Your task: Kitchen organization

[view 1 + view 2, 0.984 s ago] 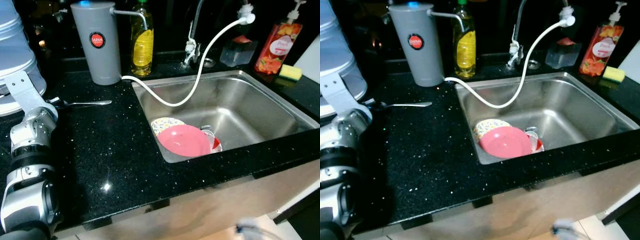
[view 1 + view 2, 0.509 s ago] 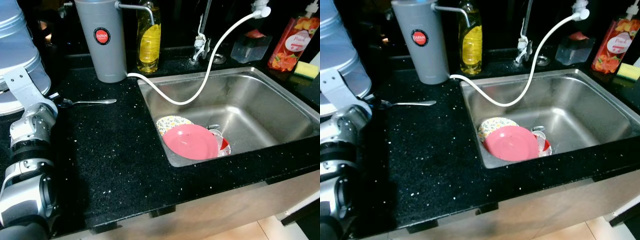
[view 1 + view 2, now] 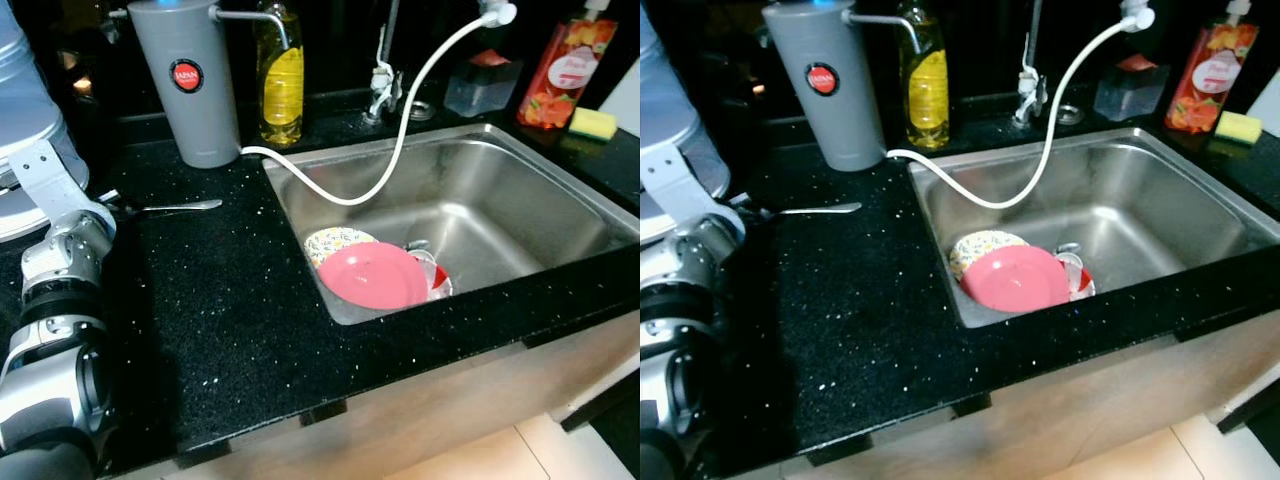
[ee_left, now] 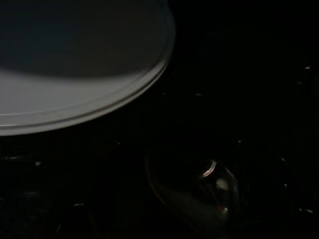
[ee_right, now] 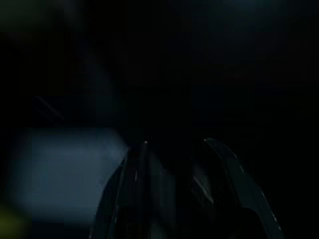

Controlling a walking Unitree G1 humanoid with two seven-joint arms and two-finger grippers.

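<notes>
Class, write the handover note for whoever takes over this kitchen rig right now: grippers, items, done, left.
Left arm rests on the black counter; its fingers cannot be judged. Right gripper's view is too dark to judge.
Round pink plate lies in the steel sink, over a patterned plate and beside a cup.
Metal spoon lies on the counter.
Done: nothing evident. Left: dishes, spoon.

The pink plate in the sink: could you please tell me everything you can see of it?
The pink plate is round, plain and glossy, and looks like plastic. It lies nearly flat, tipped slightly, at the near left corner of the steel sink. It overlaps a floral-patterned plate behind it and partly covers a red-and-white dish at its right side. The white hose hangs above the basin farther back and does not touch it.
</notes>
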